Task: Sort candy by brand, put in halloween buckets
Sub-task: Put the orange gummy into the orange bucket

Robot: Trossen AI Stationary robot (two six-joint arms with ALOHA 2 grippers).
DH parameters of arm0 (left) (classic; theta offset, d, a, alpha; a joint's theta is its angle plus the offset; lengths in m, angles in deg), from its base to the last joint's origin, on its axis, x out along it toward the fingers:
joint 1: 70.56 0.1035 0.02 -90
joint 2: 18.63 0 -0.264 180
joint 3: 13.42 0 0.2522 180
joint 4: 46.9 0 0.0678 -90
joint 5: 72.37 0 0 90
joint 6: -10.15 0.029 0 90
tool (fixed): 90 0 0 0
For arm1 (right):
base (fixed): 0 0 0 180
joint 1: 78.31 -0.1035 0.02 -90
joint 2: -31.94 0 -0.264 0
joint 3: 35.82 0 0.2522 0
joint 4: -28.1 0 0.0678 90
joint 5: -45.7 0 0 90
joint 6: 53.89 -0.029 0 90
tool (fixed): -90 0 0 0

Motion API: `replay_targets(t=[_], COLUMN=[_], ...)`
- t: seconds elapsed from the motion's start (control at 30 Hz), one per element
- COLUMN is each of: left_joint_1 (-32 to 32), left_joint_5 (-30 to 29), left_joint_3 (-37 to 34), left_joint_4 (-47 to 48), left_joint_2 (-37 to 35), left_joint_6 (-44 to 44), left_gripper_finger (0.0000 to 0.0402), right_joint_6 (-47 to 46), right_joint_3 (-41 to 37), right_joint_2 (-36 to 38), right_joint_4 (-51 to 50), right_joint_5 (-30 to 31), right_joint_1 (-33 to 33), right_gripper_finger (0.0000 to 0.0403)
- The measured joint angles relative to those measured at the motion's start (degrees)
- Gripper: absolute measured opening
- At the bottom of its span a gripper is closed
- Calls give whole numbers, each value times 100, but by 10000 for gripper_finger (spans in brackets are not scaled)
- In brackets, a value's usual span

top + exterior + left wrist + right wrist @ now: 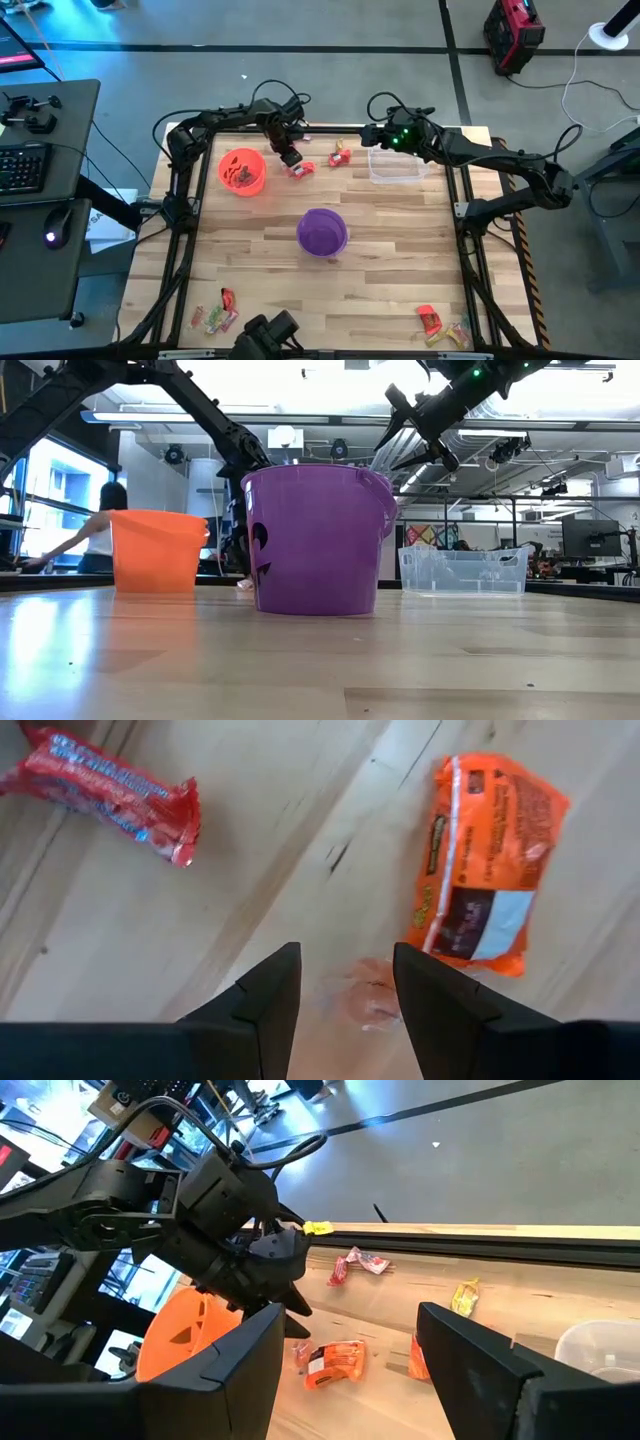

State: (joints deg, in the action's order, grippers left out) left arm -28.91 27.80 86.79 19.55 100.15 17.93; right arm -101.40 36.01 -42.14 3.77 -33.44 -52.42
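Candy: orange wrapper (487, 860) lies on tabletop just ahead of the left tool (346, 982), red one (110, 790) off to its other side, tool open and empty, so descending off-centre likely nudges the wrapper away; right tool (345, 1342) open, idle.

A robotics lab or workshop. Bare ceiling pipes (300, 422) run overhead, monitors (590, 538) stand at three o'clock, and a desk with keyboard (22, 165) sits at nine o'clock.
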Motion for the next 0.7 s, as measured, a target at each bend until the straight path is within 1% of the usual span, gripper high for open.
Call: replay_targets(t=[0.13, 0.33, 0.53, 0.63, 0.7], left_joint_1=[0, 0, 0, 0, 0], left_joint_5=[-23, -23, -23, -25, -23], left_joint_3=[-70, -382, -417, -411, -405], left_joint_4=[-11, -41, -245, -319, -331], left_joint_2=[-2, -2, -2, -2, -2], left_joint_6=[74, 139, 27, 54, 154], left_gripper_finger=[153, 153, 151, 131, 98], right_joint_6=[0, 2, 2, 0, 0], right_joint_3=[0, 0, 0, 0, 0], right_joint_2=[0, 0, 0, 0, 0], right_joint_4=[-2, -2, -4, -4, -4], right_joint_5=[0, -2, -2, -4, -4], right_joint_1=[0, 0, 0, 0, 0], right_gripper_finger=[224, 224, 224, 224, 224])
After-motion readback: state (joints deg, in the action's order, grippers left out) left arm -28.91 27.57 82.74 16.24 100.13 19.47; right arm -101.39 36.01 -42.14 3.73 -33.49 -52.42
